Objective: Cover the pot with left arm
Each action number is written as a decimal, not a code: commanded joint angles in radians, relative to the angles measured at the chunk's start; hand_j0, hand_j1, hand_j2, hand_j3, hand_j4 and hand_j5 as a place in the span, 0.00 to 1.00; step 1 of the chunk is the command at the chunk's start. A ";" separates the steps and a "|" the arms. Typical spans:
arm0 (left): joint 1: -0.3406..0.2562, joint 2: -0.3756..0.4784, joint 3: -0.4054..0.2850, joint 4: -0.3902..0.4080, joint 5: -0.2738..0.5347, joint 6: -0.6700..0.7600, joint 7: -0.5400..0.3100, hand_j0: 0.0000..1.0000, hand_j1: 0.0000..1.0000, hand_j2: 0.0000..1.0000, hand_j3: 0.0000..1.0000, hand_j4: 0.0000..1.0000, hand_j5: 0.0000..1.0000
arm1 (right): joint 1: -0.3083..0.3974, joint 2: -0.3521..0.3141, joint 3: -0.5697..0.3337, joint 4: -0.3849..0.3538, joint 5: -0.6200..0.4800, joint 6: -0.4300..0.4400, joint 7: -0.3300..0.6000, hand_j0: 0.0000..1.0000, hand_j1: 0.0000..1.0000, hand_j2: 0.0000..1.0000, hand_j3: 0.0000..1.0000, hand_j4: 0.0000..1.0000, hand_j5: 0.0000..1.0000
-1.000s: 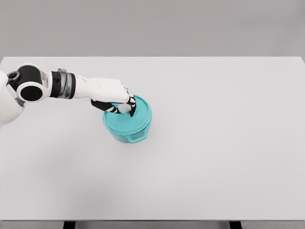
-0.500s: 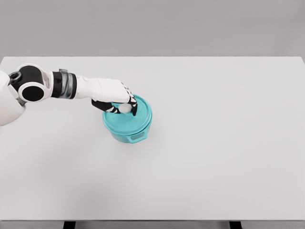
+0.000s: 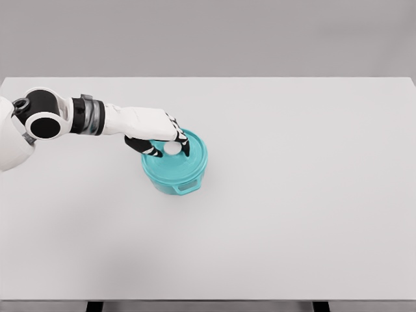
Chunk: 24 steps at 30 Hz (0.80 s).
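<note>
Left hand [image 3: 158, 135] reaches in from the left, fingers curled down around the white knob [image 3: 172, 148] of the teal lid [image 3: 188, 153]. Lid sits on the teal pot [image 3: 177, 177], which stands left of centre on the white desk [image 3: 305, 195].

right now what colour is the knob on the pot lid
White, on the teal lid; knob shows in the head view.

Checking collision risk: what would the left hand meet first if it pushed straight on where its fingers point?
Probably the teal lid of the pot; the left hand already grips its white knob.
</note>
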 commanded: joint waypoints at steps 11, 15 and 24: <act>0.000 0.001 0.001 -0.002 0.004 0.001 0.000 0.91 0.91 0.91 0.91 0.91 0.91 | 0.000 0.000 0.000 0.000 0.000 0.000 0.000 1.00 1.00 1.00 1.00 1.00 1.00; -0.002 0.007 0.001 -0.002 0.005 -0.001 0.000 0.99 0.99 0.99 0.99 0.99 0.99 | 0.000 0.000 0.000 0.000 0.000 0.000 0.000 1.00 1.00 1.00 1.00 1.00 1.00; -0.009 0.014 0.001 -0.009 0.013 -0.010 0.000 1.00 1.00 1.00 1.00 1.00 1.00 | 0.000 0.000 0.000 0.000 0.000 0.000 0.000 1.00 1.00 1.00 1.00 1.00 1.00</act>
